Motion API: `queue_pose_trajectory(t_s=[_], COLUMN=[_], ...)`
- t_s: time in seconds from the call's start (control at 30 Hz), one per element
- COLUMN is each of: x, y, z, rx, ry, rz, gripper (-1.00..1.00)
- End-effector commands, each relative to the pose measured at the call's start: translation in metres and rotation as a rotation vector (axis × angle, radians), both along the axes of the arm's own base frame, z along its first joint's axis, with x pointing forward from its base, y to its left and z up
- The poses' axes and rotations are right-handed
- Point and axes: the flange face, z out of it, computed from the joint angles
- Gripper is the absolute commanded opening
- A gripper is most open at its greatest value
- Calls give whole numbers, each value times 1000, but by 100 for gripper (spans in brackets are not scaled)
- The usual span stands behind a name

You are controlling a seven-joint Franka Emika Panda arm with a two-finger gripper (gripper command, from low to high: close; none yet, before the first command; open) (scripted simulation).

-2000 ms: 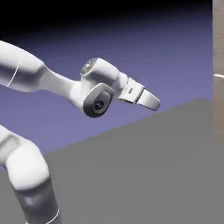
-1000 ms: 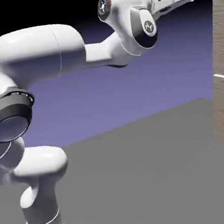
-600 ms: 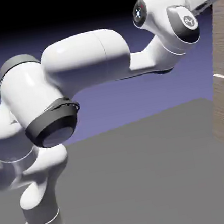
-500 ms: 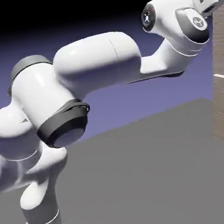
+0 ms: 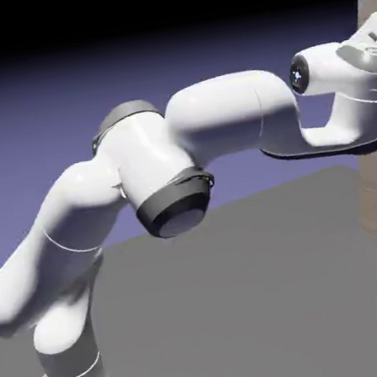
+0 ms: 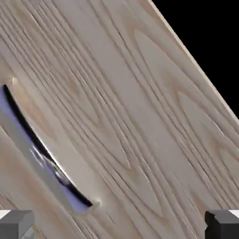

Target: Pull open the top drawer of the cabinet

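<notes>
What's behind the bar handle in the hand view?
Wood-grain drawer front shows around the handle and meets it at both ends. The strip directly behind the bar is covered, and nothing shows of the drawer's inside.

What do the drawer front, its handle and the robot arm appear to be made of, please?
The drawer front looks like matt, pale wood, going by its streaky grain, though it could be a printed finish. The handle seems to be polished metal, since it shows mirror-like reflections. The arm has a smooth, glossy white shell, perhaps plastic or painted metal.
</notes>
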Motion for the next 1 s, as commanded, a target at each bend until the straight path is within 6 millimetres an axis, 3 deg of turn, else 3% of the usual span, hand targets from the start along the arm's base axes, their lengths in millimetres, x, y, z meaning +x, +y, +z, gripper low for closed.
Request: queue_pose_trajectory(t_s=[0.0,0.2,0.37,0.7,0.97], x=[6,35,52,69,80], y=[4,31,58,94,102], z=[-6,-33,-43,-35,-29], rx=[-40,-296,-507,-523,-524], ry=[-1,-20,-51,-97,-108], rz=[-1,-3,1,28,25], gripper=[0,0,0,0,0])
